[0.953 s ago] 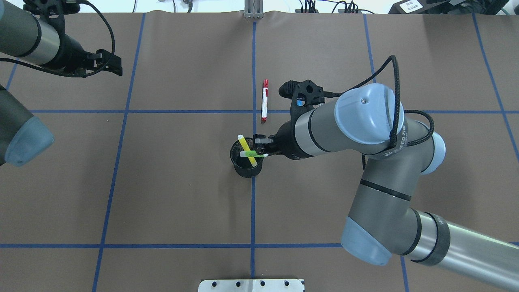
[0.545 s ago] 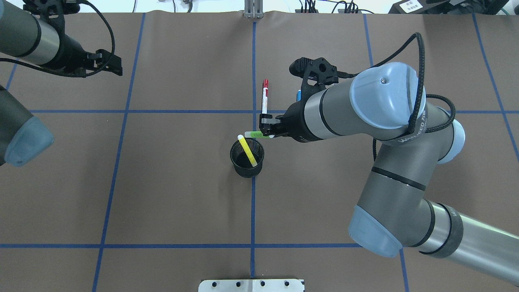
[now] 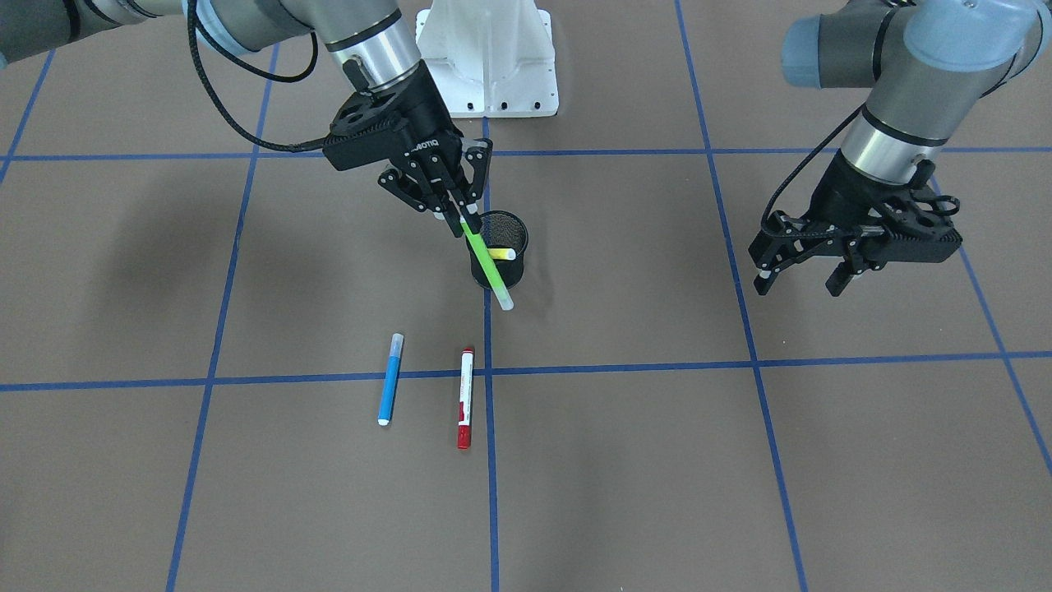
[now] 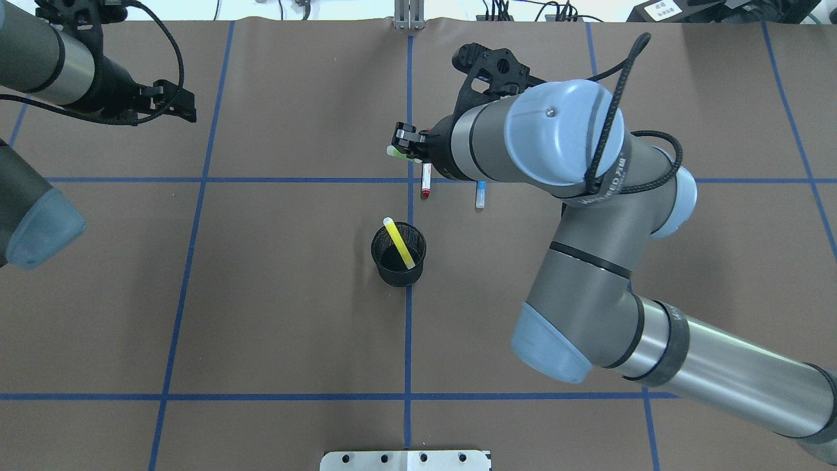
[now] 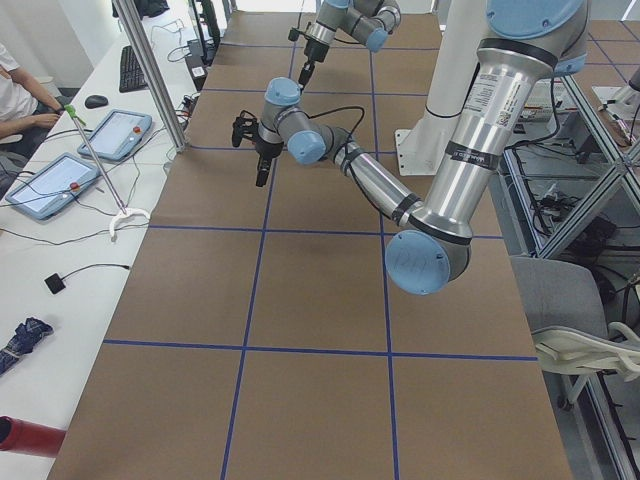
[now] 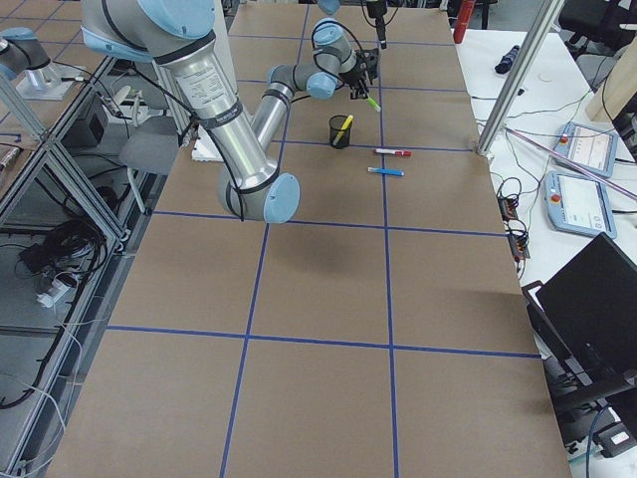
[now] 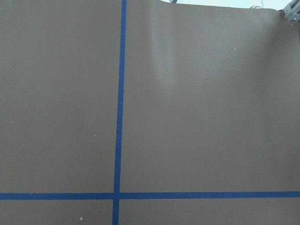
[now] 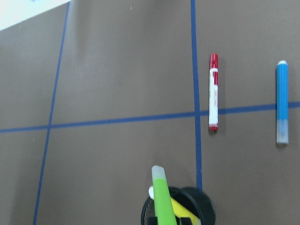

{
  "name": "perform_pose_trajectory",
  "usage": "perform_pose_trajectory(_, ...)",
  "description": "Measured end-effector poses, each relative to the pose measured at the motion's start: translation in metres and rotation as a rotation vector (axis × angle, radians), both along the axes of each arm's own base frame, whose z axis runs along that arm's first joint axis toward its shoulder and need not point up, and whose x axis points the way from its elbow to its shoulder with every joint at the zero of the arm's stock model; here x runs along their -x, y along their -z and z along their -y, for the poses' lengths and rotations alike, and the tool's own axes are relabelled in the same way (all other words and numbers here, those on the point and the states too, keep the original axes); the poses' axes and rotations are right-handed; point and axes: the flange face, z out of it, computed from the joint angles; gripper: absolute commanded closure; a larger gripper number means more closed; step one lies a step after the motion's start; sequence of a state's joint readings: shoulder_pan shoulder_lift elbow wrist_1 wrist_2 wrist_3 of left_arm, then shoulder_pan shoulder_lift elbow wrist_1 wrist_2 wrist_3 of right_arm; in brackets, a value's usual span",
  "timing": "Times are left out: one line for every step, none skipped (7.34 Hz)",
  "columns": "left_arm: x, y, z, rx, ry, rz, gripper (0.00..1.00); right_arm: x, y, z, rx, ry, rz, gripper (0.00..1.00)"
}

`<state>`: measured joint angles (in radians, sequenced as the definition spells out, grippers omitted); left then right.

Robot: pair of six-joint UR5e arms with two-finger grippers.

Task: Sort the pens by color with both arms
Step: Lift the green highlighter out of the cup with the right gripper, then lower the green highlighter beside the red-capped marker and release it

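Brown tabletop [image 3: 657,460] beneath: right pincer [image 3: 456,215], lettered ROBOTIQ, clamps green pen [image 3: 486,263]; left pincer [image 3: 801,281] stands apart.

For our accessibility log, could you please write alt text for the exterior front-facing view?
The right gripper holds a light green pen tilted in front of a black mesh cup containing a yellow pen. A blue pen and a red-ended pen lie side by side on the table; the left gripper hangs open.

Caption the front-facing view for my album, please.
Right gripper holds a green pen aloft; yellow pen leans in mesh cup; blue pen and red pen lie nearby.
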<state>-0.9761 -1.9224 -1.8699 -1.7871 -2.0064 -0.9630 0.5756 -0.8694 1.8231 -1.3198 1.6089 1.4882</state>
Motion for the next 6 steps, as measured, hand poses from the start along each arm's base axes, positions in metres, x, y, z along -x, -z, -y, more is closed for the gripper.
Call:
perform_pose_trajectory(0.000, 0.000, 0.000, 0.000, 0.001, -0.001, 0.00, 0.025, 0.007, 0.014, 0.035, -0.090, -0.006, 1.00)
perform_pose_trajectory(0.001, 0.001, 0.000, 0.000, 0.002, -0.002, 0.00, 0.059, 0.018, 0.029, 0.070, -0.197, -0.013, 1.00)
perform_pose_trajectory(0.001, 0.001, -0.001, -0.001, 0.002, -0.002, 0.00, 0.091, 0.026, 0.039, 0.095, -0.294, -0.025, 1.00)
perform_pose_trajectory(0.001, 0.002, -0.001, -0.003, 0.002, -0.003, 0.00, 0.115, 0.024, 0.043, 0.100, -0.360, -0.050, 1.00)
perform_pose_trajectory(0.002, 0.003, -0.001, -0.004, 0.002, -0.004, 0.00, 0.134, 0.017, 0.043, 0.090, -0.411, -0.082, 1.00)
perform_pose_trajectory(0.002, 0.003, -0.002, -0.004, 0.002, -0.004, 0.00, 0.150, 0.010, 0.043, 0.077, -0.452, -0.113, 1.00)
